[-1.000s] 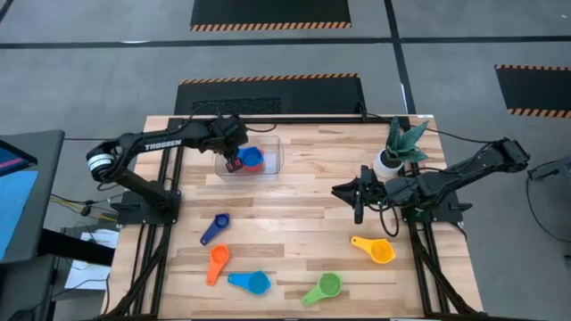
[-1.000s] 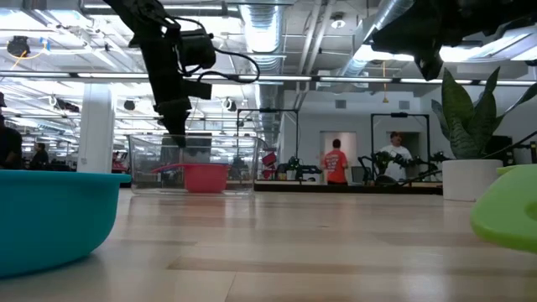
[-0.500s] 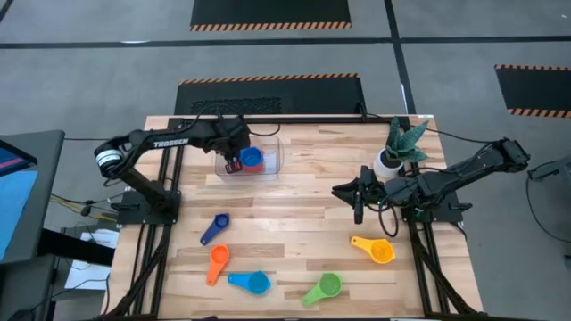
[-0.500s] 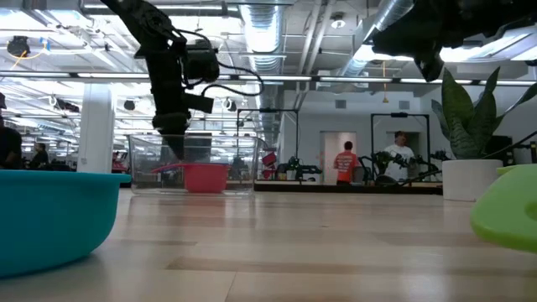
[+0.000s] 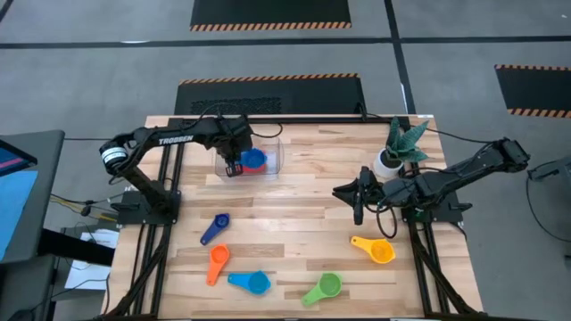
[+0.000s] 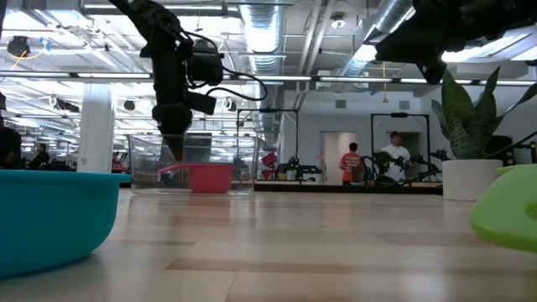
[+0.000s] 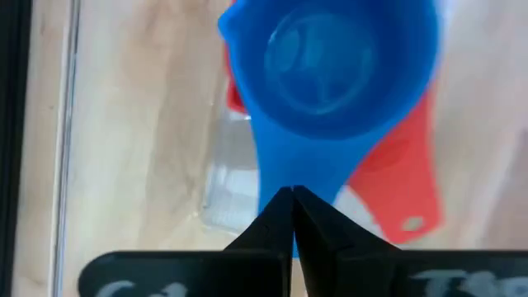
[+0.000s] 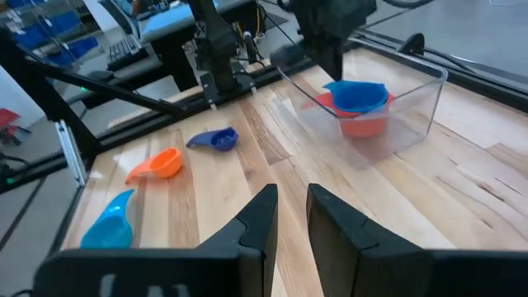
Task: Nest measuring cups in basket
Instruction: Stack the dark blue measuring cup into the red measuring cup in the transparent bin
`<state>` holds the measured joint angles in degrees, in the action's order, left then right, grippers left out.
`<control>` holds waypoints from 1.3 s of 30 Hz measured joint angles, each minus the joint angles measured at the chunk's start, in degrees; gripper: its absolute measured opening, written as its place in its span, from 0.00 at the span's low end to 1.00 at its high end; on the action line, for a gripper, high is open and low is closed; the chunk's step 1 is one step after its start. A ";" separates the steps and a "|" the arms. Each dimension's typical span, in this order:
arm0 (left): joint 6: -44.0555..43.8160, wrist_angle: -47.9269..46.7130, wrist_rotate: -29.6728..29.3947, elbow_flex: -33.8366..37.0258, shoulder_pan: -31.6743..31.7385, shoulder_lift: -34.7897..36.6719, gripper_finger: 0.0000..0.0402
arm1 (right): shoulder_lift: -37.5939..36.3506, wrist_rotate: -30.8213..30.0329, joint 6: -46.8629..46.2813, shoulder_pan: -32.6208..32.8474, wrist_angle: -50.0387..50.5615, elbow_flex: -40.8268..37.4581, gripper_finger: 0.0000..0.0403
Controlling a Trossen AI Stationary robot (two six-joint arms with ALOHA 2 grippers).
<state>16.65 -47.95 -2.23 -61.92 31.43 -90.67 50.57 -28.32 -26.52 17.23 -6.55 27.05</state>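
The clear basket [image 5: 264, 153] stands at the far left of the table, holding a red cup [image 8: 363, 125] with a blue cup [image 7: 330, 66] on top of it. My left gripper [image 5: 234, 166] reaches down into the basket and is shut on the blue cup. My right gripper [image 5: 357, 203] hangs open above the table's right half, near the plant, holding nothing. The dark blue [image 5: 214, 227], orange [image 5: 217, 263], light blue [image 5: 250, 282], green [image 5: 323, 288] and yellow [image 5: 375, 250] cups lie on the near part of the table. My left gripper pinches the blue cup's flat handle at its free end [image 7: 290, 183] between both fingertips. The fingers come from above, pointing down into the basket. The cup's bowl [image 8: 356, 95] sits on the red cup, whose handle [image 7: 404, 194] shows beneath.
A white plant pot [image 5: 390, 160] with a green plant stands at the far right, beside my right arm. In the low view the light blue cup [image 6: 50, 218] and the green cup [image 6: 508, 214] loom close. Bare wood lies mid-table [image 5: 294, 214].
My left arm's wrist has swung a little toward the table's right and stands more upright. Its gripper has stayed shut, low in the basket.
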 joint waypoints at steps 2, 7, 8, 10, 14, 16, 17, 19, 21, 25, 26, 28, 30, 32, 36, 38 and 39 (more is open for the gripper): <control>-0.60 -0.36 0.17 -1.90 -0.23 0.00 0.00 | 0.00 0.00 -0.02 0.00 0.74 0.00 0.23; 1.46 -0.82 -7.25 -3.84 -0.18 0.00 0.00 | 0.00 0.00 0.00 -0.02 1.08 0.00 0.23; 2.01 -1.40 -7.95 -3.51 -0.10 -0.13 0.00 | 0.00 0.00 -0.02 -0.01 1.07 0.00 0.23; 2.49 -2.50 -8.20 -2.20 0.22 -0.38 0.00 | 0.00 0.00 0.00 0.00 1.07 0.00 0.23; 1.97 0.22 -9.48 1.48 0.30 -0.42 0.00 | 0.00 0.00 0.00 0.00 1.05 0.00 0.23; 0.73 0.66 -11.60 2.16 0.30 -0.42 0.00 | 0.00 0.00 0.00 0.00 1.05 0.00 0.23; 0.48 1.10 -12.73 2.25 0.30 -0.42 0.00 | 0.00 0.00 0.00 0.00 1.05 0.00 0.23; 0.23 2.38 -14.70 2.24 0.30 -0.42 0.00 | 0.00 0.00 0.00 0.00 1.06 0.00 0.23; 0.72 2.70 -14.77 2.24 0.32 -0.42 0.00 | 0.00 0.00 0.00 0.00 1.34 0.00 0.23; 2.49 2.20 -11.73 2.24 0.63 -0.42 0.00 | 0.00 0.69 -0.01 0.00 1.58 0.00 0.23; 2.69 2.27 -10.50 2.24 0.63 -0.43 0.00 | 0.00 1.07 -0.01 0.00 1.59 0.00 0.23; 2.79 2.26 -8.14 2.24 0.60 -0.44 0.00 | 0.00 1.51 0.00 0.00 1.60 0.00 0.23; 3.03 2.23 -5.44 2.24 0.38 -0.44 0.00 | 0.00 1.51 0.00 0.00 1.64 0.00 0.23; 3.18 2.04 -2.21 2.24 0.03 -0.44 0.00 | 0.00 1.52 0.00 0.00 1.79 0.00 0.23; 1.81 0.27 4.34 2.24 -0.96 -0.46 0.00 | 0.00 1.77 0.00 0.00 1.84 0.00 0.23; 0.58 0.00 4.78 1.97 -1.70 -0.28 0.00 | 0.00 2.47 0.00 0.00 1.86 0.00 0.23; 0.25 -0.35 4.58 1.48 -2.10 -0.07 0.00 | 0.00 2.81 0.00 0.00 1.88 0.00 0.23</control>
<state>16.90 -48.30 2.34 -60.44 29.33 -90.75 50.57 -25.50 -26.52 17.23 -4.67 27.05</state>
